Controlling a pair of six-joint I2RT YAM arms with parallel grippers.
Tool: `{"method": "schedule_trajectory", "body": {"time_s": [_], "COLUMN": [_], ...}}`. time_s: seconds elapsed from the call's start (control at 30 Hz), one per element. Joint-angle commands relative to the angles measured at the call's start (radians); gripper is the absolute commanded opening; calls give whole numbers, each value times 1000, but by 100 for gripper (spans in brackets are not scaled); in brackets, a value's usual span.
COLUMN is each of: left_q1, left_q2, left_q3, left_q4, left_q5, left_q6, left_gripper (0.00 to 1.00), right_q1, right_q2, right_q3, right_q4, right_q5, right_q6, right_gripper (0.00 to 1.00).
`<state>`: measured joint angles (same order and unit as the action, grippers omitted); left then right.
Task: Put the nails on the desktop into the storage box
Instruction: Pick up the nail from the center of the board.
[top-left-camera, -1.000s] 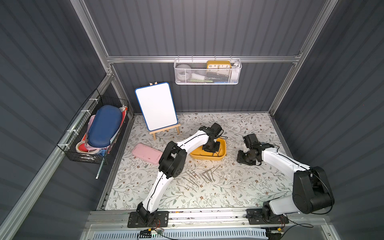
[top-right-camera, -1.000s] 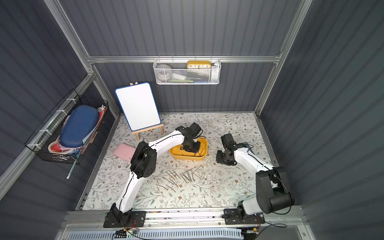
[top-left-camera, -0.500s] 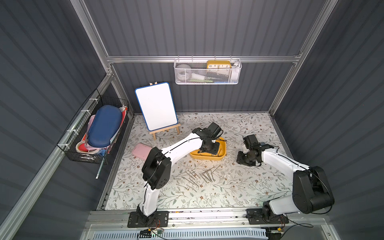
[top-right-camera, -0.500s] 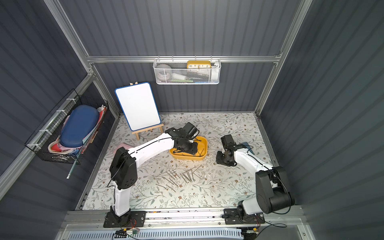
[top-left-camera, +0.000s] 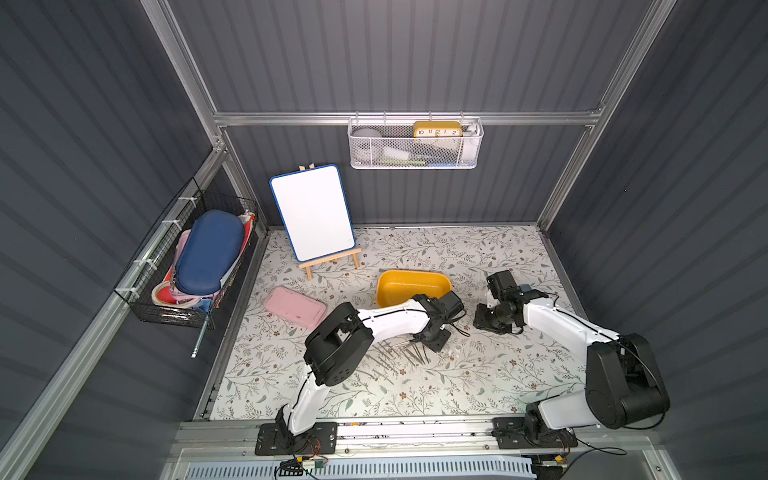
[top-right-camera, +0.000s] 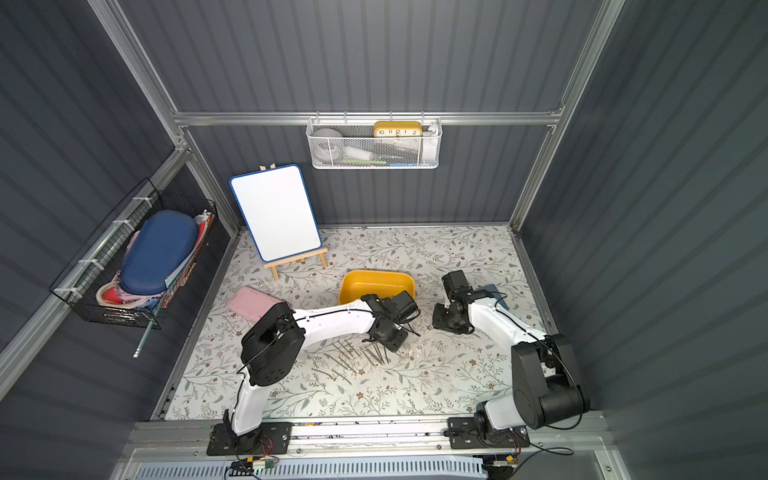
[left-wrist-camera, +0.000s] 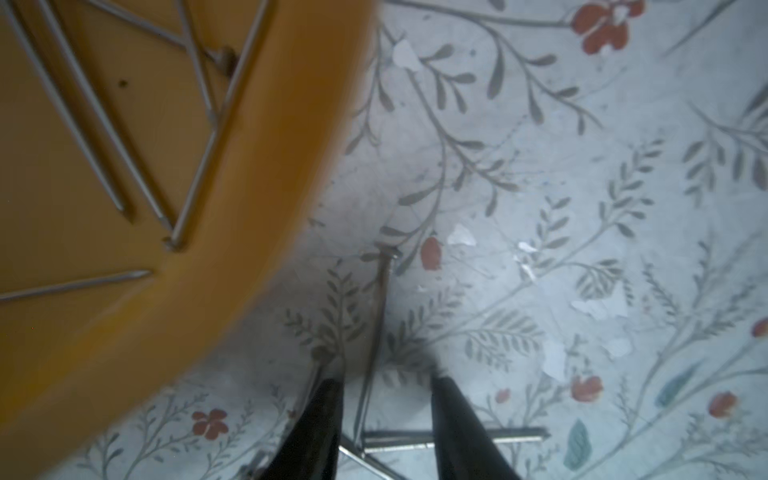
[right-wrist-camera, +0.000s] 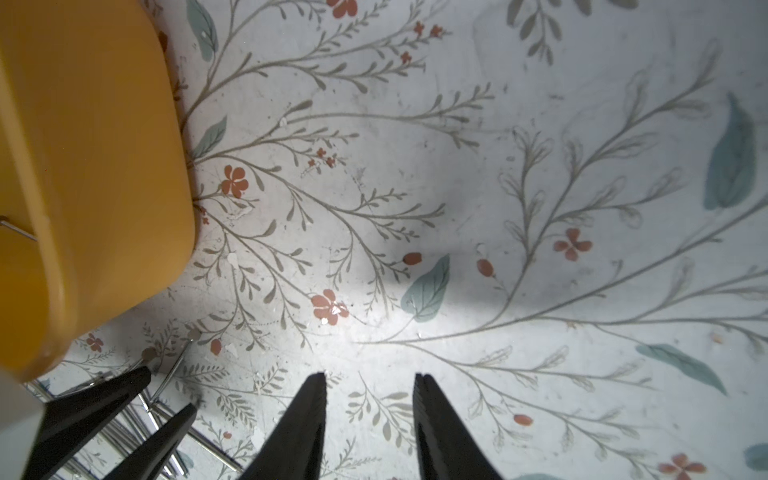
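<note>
The mustard-yellow storage box (top-left-camera: 411, 286) (top-right-camera: 374, 284) stands mid-desktop, and several nails (left-wrist-camera: 104, 124) lie inside it. More grey nails (top-left-camera: 395, 357) (top-right-camera: 353, 357) are heaped on the floral desktop (top-left-camera: 457, 374) in front of the box. My left gripper (top-left-camera: 432, 338) (left-wrist-camera: 386, 382) is down at the heap's right end, open. Its fingers (left-wrist-camera: 328, 415) straddle one nail (left-wrist-camera: 376, 324) without pinching it. My right gripper (top-left-camera: 488, 324) (right-wrist-camera: 370, 378) hangs open over bare desktop to the right of the box, with nothing between its fingers.
A flat pink case (top-left-camera: 295, 306) lies left of the box. A whiteboard on an easel (top-left-camera: 311, 212) stands at the back left. A white mesh basket (top-left-camera: 415, 143) hangs on the back wall and a black wire basket (top-left-camera: 187, 266) on the left wall.
My left gripper has left the storage box and come forward and down to the nail heap in front of it. The right arm has not moved.
</note>
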<state>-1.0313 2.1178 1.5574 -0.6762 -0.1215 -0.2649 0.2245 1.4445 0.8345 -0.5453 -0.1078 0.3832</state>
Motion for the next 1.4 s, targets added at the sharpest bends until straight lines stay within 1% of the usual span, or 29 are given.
{"method": "schedule_trajectory", "body": {"time_s": [0.0,0.2,0.3,0.57,0.77,0.83,0.9,0.97,1.03,1.17,1.37], "left_q1": [-1,-1,-1,-1,0,-1,-1,-1,-1,-1,-1], "left_q2": [20,47,69,93,118,126,128,127,125,125,98], "left_q3": [74,100,109,79,77,85,83,85,91,120,177], "left_q4": [-7,4,-8,-11,-15,-25,-22,-20,-19,-36,-70], "left_q5": [-33,-31,-25,-17,-5,-2,7,21,31,37,25], "left_q6": [14,25,30,23,18,16,21,23,27,20,3], "left_gripper": [40,40,38,34,15,8,5,3,0,0,0], "right_q1": [-4,-4,-5,-7,-8,-8,-8,-8,-8,-8,-8], "right_q2": [-15,-11,-5,-3,-3,-25,-64,-85,-75,-47,-55], "right_q3": [-12,-14,-14,-12,-11,-13,-30,-42,-31,-21,-32], "right_q4": [-2,1,3,4,2,7,36,55,35,13,29], "right_q5": [8,9,8,7,5,8,10,10,14,10,11], "right_q6": [-7,-12,-15,-15,-14,-9,-3,-9,-11,-10,0], "right_gripper": [39,39,39,39,39,39,39,39,39,39,39]}}
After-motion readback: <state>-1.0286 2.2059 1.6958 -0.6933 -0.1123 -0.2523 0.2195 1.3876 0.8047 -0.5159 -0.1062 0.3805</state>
